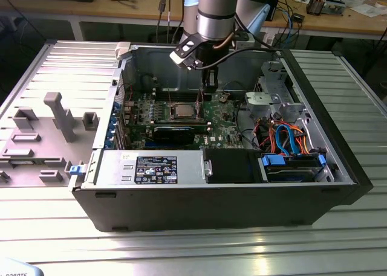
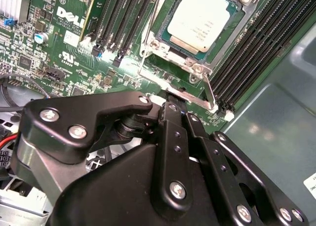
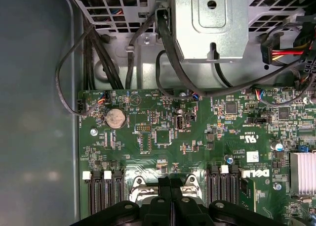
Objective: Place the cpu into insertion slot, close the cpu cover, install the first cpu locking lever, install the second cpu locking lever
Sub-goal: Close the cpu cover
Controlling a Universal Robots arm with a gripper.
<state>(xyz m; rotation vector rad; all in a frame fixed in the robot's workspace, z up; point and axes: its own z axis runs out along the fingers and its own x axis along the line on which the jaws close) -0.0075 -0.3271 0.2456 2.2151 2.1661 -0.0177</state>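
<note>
The cpu (image 2: pixel 200 21), a square silver-topped chip, lies in the insertion slot (image 1: pixel 183 111) on the green board inside the open computer case. The cpu cover (image 2: pixel 228 33), a thin silvery frame, stands open beside the chip. The raised cover's thin silvery bar runs along the socket's near edge. My gripper (image 2: pixel 173 98) hangs just beside that edge with its black fingers (image 3: pixel 165 186) pressed together, shut. The fingertips end right at the cover's bar, and contact cannot be told. In the exterior view my gripper (image 1: pixel 208 86) stands a little to the right of the socket, low over the board.
Long black memory slots (image 2: pixel 256 43) flank the socket on both sides. A black card (image 1: pixel 172 133) lies in front of it. The drive cage (image 1: pixel 275 101) and coloured cables (image 1: pixel 284 137) fill the case's right side. A grey fixture (image 1: pixel 57 116) lies outside at the exterior view's left.
</note>
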